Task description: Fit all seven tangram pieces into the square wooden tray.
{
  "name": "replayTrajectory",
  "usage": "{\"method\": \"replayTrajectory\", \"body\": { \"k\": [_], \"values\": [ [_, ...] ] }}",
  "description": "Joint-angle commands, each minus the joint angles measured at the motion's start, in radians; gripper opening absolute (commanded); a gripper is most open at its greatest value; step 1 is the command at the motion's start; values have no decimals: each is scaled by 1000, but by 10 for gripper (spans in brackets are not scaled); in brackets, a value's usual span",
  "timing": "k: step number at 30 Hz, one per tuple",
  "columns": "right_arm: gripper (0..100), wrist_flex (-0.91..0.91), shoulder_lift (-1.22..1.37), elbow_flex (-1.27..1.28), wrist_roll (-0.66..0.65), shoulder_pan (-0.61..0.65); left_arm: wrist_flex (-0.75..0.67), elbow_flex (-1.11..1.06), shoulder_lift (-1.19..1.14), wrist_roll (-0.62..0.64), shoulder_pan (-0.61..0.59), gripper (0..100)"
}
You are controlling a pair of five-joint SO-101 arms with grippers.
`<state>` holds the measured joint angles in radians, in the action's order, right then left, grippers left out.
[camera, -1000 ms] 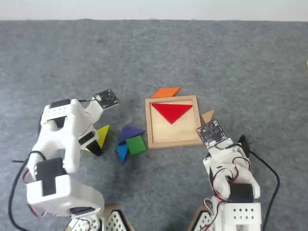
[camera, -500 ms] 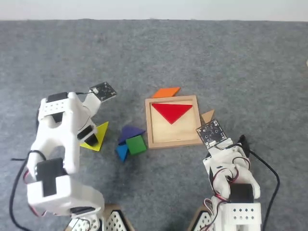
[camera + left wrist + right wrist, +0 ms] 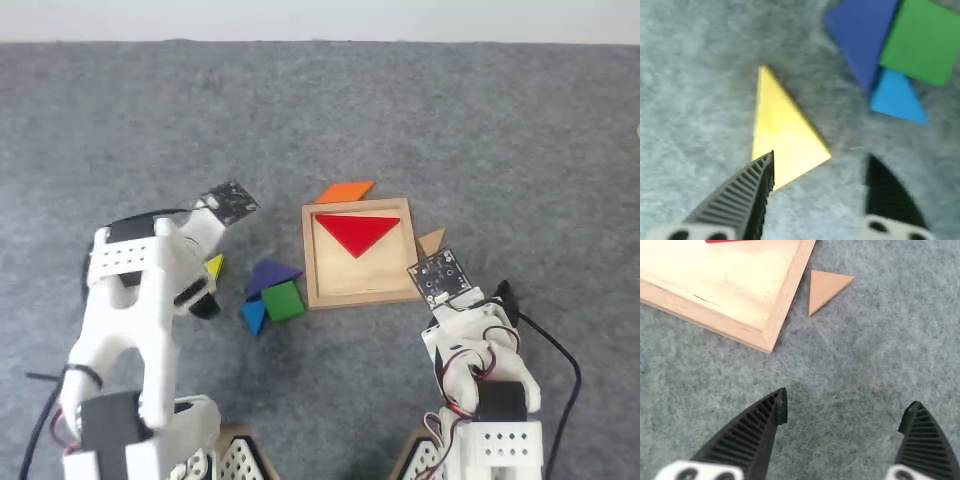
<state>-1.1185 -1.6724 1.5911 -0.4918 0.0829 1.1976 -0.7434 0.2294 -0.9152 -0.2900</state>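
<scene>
the yellow triangle (image 3: 785, 135) lies on the carpet, beyond the green square (image 3: 284, 300) from the tray (image 3: 309, 255). the left gripper (image 3: 820, 165) has swung over it, jaws apart, straddling one corner: pickup looks next. the right gripper (image 3: 847, 402) waits spread by the tray's corner.

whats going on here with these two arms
They are filling a square wooden tray with tangram pieces. Only the red triangle lies in it so far. The left claw hangs open over the yellow triangle on the grey carpet; the right claw sits open above bare carpet near the small tan triangle beside the tray.
</scene>
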Motion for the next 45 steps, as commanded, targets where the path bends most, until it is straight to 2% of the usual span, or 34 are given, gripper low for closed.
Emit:
{"method": "replayTrajectory", "body": {
  "k": [1, 5, 9, 13, 17, 26, 36, 45],
  "values": [
    [361, 16, -2, -12, -12, 2, -18, 102, -80, -63, -51, 354],
    [361, 19, -2, -12, -12, 2, -17, 225, -265, -112, -97, 344],
    [361, 22, -2, -12, -12, 4, -15, 278, -413, -144, -86, 342],
    [361, 22, -2, -12, -12, 5, -60, 326, -499, -144, -66, 341],
    [361, 21, -2, -12, -12, 7, -15, 389, -546, -143, -64, 340],
    [361, 19, -2, -12, -12, 5, 123, 467, -643, -72, 8, 195],
    [361, 22, -2, -12, -14, 7, 135, 427, -588, -3, 58, 115],
    [361, 24, -2, -12, -15, 2, 133, 59, -203, -6, 153, 115]
  ]
}}
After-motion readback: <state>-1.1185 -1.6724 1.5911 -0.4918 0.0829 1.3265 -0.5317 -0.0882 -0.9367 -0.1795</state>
